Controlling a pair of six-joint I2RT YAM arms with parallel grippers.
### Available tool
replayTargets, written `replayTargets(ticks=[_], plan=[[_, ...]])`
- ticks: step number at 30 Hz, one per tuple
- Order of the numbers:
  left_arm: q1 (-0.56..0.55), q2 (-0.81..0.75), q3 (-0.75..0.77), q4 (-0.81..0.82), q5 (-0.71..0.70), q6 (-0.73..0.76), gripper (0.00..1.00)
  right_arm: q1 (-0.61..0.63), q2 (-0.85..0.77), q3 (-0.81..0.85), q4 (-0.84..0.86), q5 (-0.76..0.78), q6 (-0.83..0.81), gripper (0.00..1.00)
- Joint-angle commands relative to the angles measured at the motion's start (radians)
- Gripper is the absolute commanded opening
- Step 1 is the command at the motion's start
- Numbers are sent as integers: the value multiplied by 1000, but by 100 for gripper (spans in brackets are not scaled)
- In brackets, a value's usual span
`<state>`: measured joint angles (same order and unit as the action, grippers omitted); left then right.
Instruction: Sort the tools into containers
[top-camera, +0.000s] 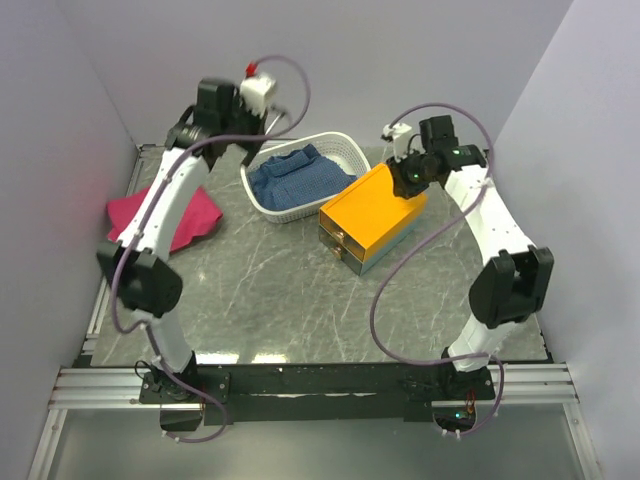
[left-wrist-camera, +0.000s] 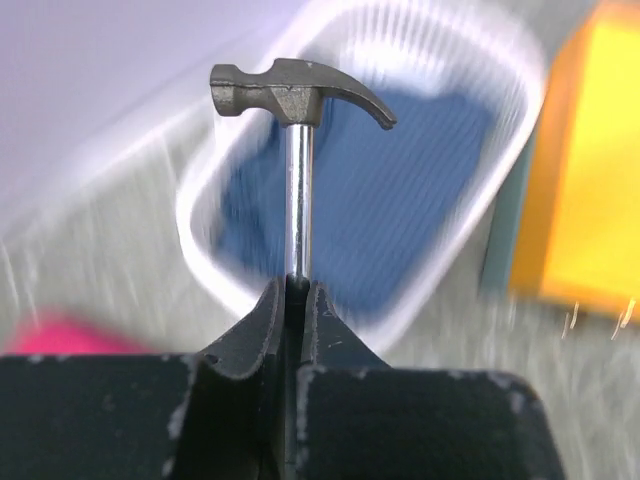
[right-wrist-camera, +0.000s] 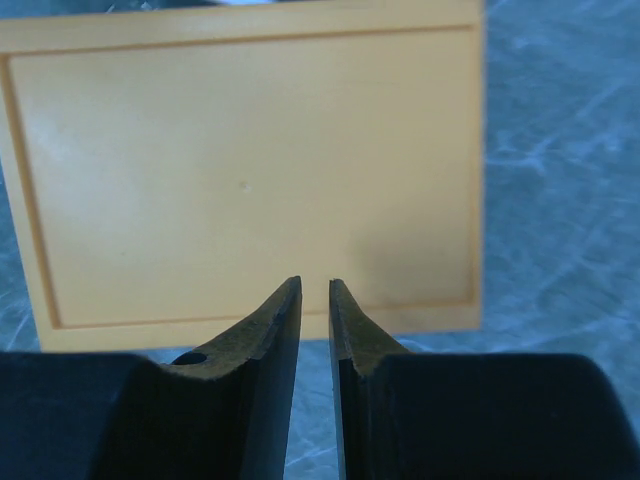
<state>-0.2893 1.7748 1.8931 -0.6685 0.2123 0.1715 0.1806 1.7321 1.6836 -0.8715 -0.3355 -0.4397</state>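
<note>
Left tool (left-wrist-camera: 292, 285) clamping hammer (left-wrist-camera: 298, 150), raised near basket (top-camera: 265, 205), right tool (right-wrist-camera: 315, 282) nearly closed over box (right-wrist-camera: 250, 170)

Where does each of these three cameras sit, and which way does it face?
Top external: above and behind the bases, looking down at the table, white basket and orange box; both arms show.
Left wrist: on the left arm, looking along the left gripper, shut on a hammer, toward the basket.
Right wrist: on the right arm, looking down past the right gripper, fingers nearly closed, onto the box lid.
Shared: top and left-wrist views both show basket and box.
</note>
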Motion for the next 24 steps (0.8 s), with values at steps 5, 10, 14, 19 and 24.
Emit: replayTargets(ticks=[5,10,14,19,24], plan=[[-157,265,348,128,153,-58,1,-121,-120,-19,115,200,61,25],[-275,265,281,296,200,-115,1,-202,-124,-45,117,214,81,26],[-336,273,206,405,228,-141,1,-245,-144,-93,111,194,84,26],[-404,314,169,396,220,-141,1,-254,-143,-99,78,168,84,26],[-433,339,124,403,177,-155,1,-257,-144,-97,69,165,76,26]])
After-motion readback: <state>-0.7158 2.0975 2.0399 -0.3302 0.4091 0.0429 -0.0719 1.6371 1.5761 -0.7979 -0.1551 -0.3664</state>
